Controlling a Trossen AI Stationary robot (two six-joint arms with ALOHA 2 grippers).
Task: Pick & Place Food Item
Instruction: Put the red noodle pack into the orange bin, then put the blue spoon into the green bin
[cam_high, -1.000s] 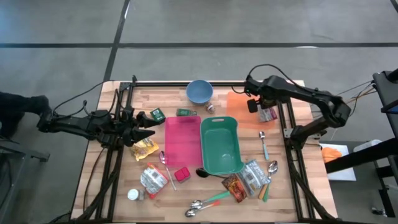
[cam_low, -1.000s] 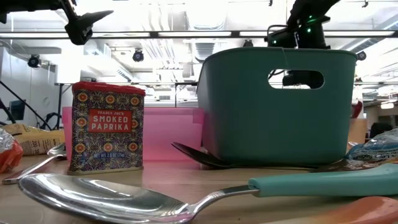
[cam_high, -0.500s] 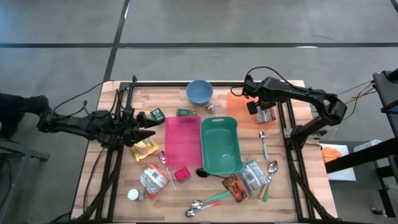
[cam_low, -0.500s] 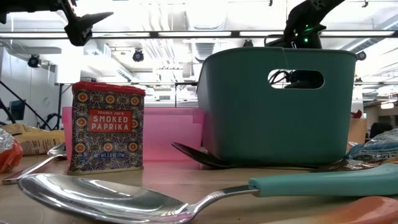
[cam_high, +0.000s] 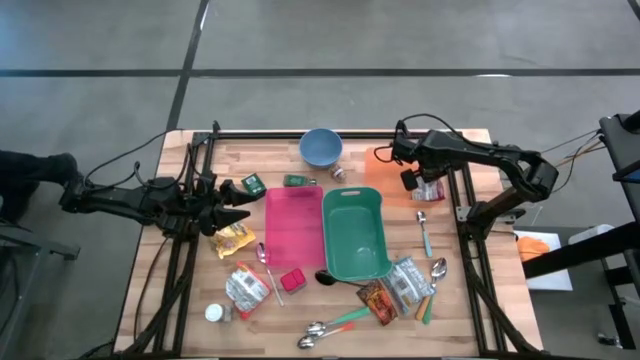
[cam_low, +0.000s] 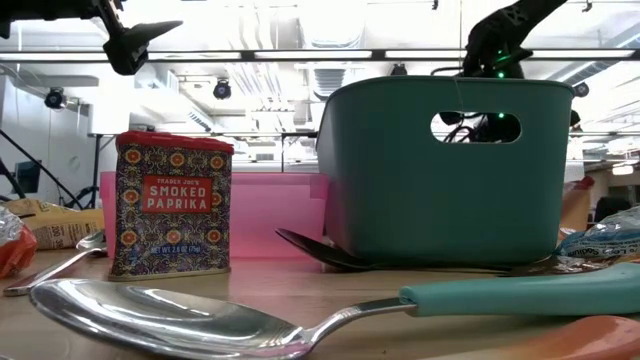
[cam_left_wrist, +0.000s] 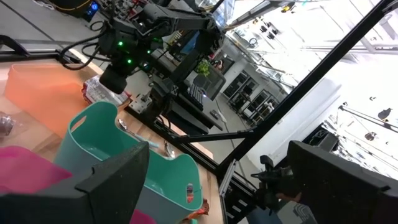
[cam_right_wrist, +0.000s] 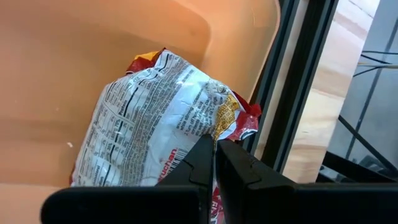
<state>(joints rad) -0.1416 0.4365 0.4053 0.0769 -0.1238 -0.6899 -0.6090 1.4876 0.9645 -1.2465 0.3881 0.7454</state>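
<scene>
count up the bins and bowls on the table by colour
pink bin: 1
teal bin: 1
orange bin: 1
blue bowl: 1
total: 4

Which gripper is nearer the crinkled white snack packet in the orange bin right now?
Right. The right gripper is shut right over the crinkled white snack packet in the orange bin; the left gripper waits open across the table.
</scene>
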